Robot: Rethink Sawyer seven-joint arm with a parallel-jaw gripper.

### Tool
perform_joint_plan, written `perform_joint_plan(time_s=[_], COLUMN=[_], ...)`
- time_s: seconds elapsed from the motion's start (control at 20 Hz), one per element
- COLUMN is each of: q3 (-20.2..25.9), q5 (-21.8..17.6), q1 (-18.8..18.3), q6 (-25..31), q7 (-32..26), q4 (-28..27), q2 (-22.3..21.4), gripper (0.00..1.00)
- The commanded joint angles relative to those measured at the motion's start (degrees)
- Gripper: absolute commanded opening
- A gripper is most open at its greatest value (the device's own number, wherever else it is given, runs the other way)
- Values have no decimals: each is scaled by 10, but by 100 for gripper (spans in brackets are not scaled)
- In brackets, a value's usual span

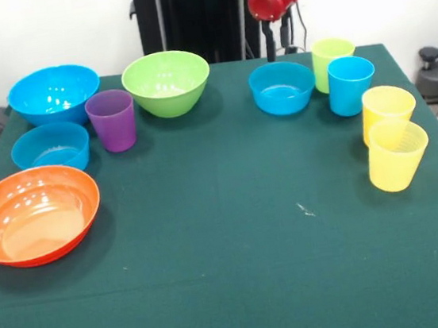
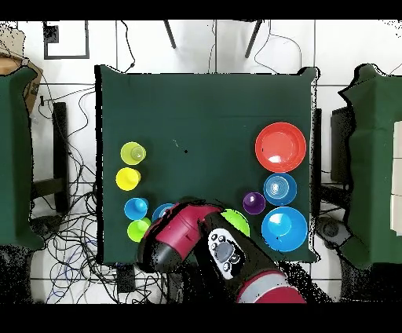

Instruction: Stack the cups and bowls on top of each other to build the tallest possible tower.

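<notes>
Still unstacked: cups (image 1: 351, 85) (bowls (image 1: 166, 82) too)

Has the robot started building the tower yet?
Not yet. Nothing is stacked: the orange bowl, purple cup, green bowl and the rest all sit apart on the table. The arm is over the small blue bowl by the blue cup, and nothing shows in its grip. All the stacking is left to do.
</notes>
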Motion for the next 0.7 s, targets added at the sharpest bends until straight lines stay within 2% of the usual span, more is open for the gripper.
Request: perform_joint_plan(time_s=[0.05, 0.4, 0.7], q3=[89, 130, 148], q5=[-19, 1, -1], q1=[-39, -75, -87], q6=[121, 197, 221], q7=[-206, -256, -261], q4=[-95, -154, -168], q2=[74, 107, 118], gripper=[100, 100, 100])
